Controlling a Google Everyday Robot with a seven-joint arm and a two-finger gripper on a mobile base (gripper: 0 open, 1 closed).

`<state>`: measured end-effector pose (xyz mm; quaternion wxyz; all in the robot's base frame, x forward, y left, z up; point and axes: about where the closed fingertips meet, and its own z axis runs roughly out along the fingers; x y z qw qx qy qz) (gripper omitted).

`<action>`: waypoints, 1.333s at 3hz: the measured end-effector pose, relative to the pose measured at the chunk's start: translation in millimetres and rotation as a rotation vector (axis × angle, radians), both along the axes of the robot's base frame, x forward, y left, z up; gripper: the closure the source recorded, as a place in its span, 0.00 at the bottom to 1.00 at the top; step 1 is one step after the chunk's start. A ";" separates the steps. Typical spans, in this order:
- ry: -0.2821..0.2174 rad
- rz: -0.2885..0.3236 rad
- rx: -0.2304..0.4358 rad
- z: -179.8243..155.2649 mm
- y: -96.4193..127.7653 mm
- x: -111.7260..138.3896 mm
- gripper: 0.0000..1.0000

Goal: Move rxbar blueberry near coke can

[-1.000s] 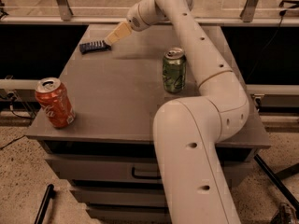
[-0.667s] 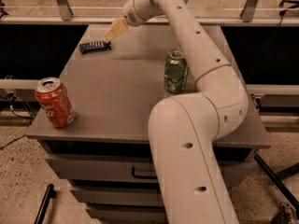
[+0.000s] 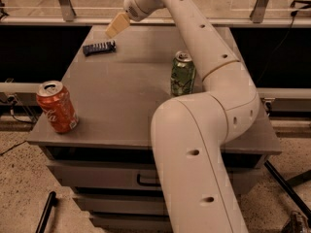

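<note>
The rxbar blueberry [image 3: 98,48], a flat dark navy bar, lies near the far left corner of the grey table [image 3: 121,101]. The coke can [image 3: 57,106], red-orange with a silver top, stands upright at the table's front left edge. My gripper [image 3: 117,25] hangs above the far left part of the table, just up and to the right of the bar and not touching it. It holds nothing. The white arm reaches in from the front right across the table.
A green can [image 3: 182,74] with a silver top stands upright right of the table's middle, close to my arm. Drawers [image 3: 107,176] sit under the tabletop. A railing with metal posts [image 3: 63,1] runs behind the table.
My gripper has moved back and up, away from the bar's right end toward the far edge. The bar and both cans have not moved.
</note>
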<state>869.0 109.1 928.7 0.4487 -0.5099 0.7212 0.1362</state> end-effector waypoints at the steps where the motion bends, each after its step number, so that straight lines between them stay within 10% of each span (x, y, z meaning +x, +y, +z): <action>1: -0.019 0.038 -0.059 2.8 17.3 -9.0 0.00; 4: -0.002 0.092 -0.272 -25.1 46.8 -31.2 0.00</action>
